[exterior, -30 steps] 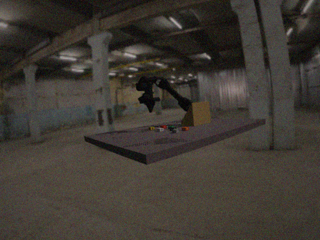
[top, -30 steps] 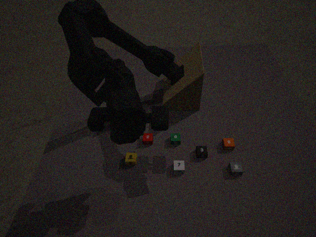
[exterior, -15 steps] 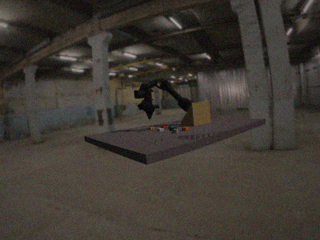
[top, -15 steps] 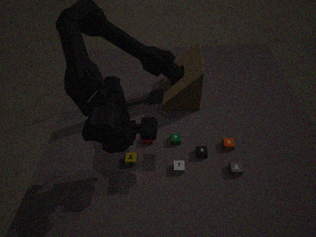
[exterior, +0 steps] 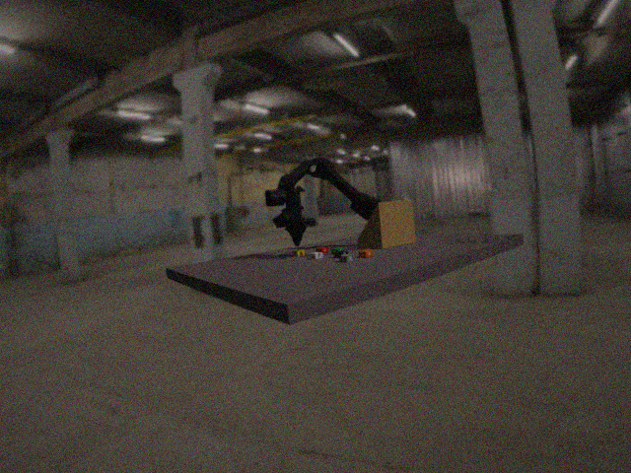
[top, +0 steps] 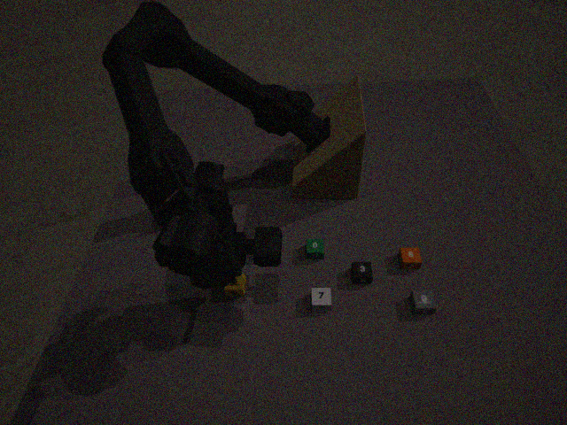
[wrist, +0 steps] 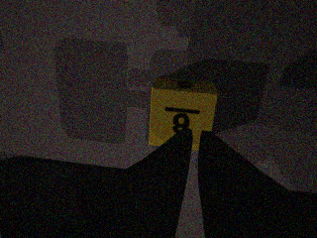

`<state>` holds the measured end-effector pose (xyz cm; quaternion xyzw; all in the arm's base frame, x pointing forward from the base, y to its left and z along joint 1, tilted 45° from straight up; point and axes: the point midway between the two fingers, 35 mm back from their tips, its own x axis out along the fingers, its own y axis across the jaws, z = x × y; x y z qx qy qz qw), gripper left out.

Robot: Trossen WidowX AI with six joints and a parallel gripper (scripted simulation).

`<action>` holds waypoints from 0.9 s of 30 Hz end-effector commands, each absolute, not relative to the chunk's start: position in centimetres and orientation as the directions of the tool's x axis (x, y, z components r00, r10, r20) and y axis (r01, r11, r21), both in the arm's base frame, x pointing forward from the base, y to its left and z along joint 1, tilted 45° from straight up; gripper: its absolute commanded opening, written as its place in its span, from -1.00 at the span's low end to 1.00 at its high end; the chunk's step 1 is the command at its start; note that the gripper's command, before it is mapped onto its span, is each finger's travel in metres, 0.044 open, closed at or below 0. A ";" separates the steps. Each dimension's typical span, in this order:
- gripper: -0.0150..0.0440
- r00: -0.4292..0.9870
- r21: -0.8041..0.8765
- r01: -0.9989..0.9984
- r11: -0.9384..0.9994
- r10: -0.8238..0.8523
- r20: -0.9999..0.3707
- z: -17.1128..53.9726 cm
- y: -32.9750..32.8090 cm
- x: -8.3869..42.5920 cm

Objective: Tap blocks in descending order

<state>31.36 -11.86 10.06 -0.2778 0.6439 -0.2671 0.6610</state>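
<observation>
Purplish-grey tabletop (top: pixel 457 357) (exterior: pixel 306 285), dim conc. hall.

Free room and obstacles about the black parallel-jaw gripper (exterior: pixel 297 242) (wrist: pixel 195 139). The nearly closed fingertips stand above the yellow cubic block (top: pixel 236 285) (exterior: pixel 301 252) (wrist: pixel 182 115), with a gap between them in the exterior view. Passage toward the white cubic block (top: pixel 321 297) (exterior: pixel 318 255) crosses open tabletop. Beyond it, the black cubic block marked 3 (top: pixel 361 272) lies between the white block and the orange cubic block (top: pixel 409 258) (exterior: pixel 365 253); the green cubic block (top: pixel 314 249) (exterior: pixel 337 250) stands apart. The tall tan wooden wedge (top: pixel 336 158) (exterior: pixel 397 224) obstructs low travel near the arm's base.
</observation>
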 end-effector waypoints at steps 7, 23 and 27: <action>-0.42 0.016 -0.713 -0.013 0.701 -0.713 -0.701 8.7 -13.1 31.0; -0.42 0.016 -0.712 -0.013 0.702 -0.712 -0.702 10.6 -11.1 31.0; -0.42 0.016 -0.708 -0.014 0.706 -0.708 -0.706 13.3 -8.1 31.2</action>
